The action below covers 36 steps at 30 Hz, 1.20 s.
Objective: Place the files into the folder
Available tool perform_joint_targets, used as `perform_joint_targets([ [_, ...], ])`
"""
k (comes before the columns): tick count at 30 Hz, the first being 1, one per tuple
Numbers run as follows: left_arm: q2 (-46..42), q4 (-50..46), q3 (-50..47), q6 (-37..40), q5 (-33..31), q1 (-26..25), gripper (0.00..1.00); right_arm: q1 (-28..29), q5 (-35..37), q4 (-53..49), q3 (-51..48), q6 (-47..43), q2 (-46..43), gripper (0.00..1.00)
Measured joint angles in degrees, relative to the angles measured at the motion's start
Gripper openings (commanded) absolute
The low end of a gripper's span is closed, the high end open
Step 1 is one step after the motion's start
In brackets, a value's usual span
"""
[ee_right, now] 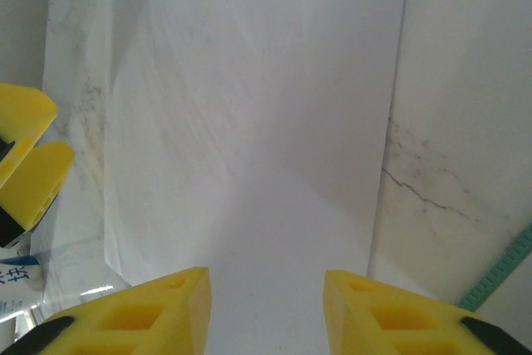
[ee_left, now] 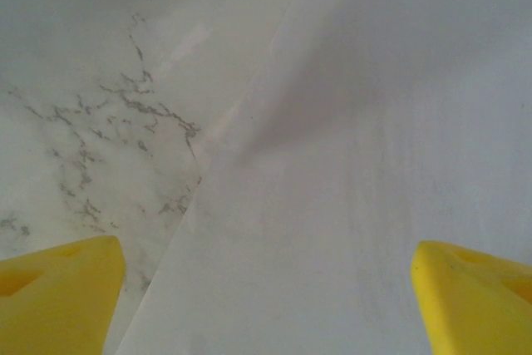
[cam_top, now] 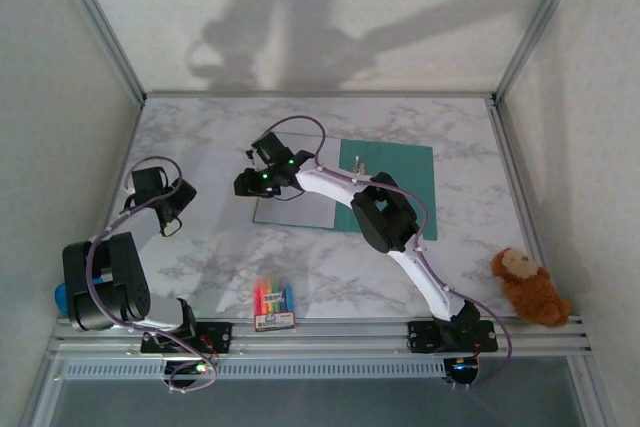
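Right end effector (ee_right: 266, 288) hovers over a file (ee_right: 249, 122) — folder (cam_top: 395, 182) alongside.

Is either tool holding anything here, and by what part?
Nothing is held. The left tool and the right tool both stand open over a white sheet.

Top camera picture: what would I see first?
The teal-green folder lies in the middle of the marble table, with the right arm stretched across it. A brown teddy bear lies at the right edge, and a colourful crayon box sits near the front edge.
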Motion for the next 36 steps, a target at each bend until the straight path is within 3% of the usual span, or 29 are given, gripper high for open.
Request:
perform_joint_targets([
  [36, 5.14, 3.72, 0.17, 0.33, 2.86, 0.63, 0.87, 0.33, -0.42, -6.80, 8.31, 0.07, 5.60, 0.38],
])
